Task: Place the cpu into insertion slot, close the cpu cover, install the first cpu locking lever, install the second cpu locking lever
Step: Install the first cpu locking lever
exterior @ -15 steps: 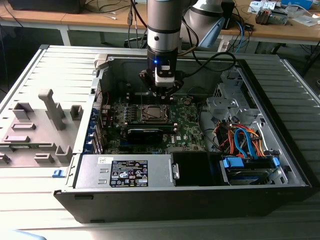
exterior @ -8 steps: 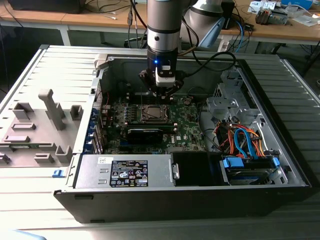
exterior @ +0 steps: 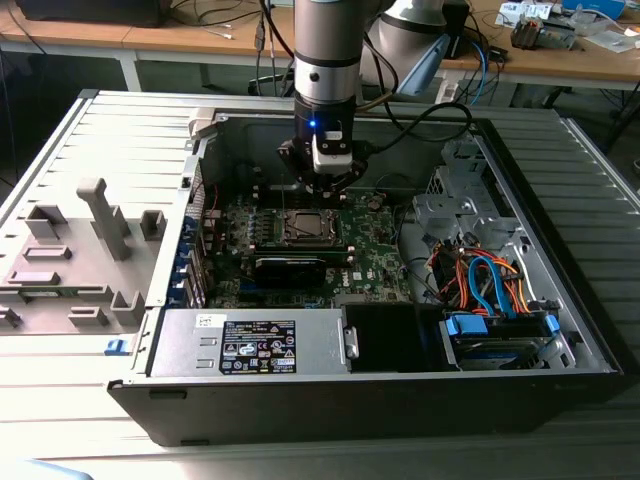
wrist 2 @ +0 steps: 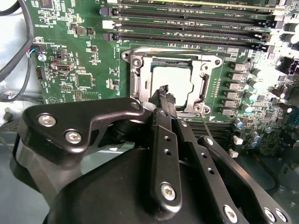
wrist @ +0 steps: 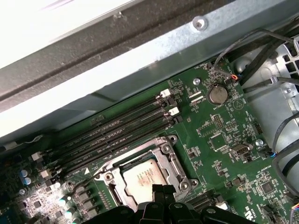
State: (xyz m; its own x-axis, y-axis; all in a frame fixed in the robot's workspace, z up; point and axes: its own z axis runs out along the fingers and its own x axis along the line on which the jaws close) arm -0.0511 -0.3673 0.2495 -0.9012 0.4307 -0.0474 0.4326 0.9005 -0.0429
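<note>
Grey ribbed worktop (exterior: 60, 410) carrying an open computer case (exterior: 350, 405) laid flat; grey plastic fixtures (exterior: 70, 262) rest beside it, at the exterior view's left.

Silver-grey arm (exterior: 325, 45) with a blue light; matte black claw (wrist 2: 164, 95) linkages (silver screws throughout).

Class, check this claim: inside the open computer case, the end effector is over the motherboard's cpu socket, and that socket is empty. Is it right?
Wrong on one count: the socket is not empty. In the second wrist view the cpu sits in it, framed by the cpu cover. The end effector is over it, as stated.
</note>
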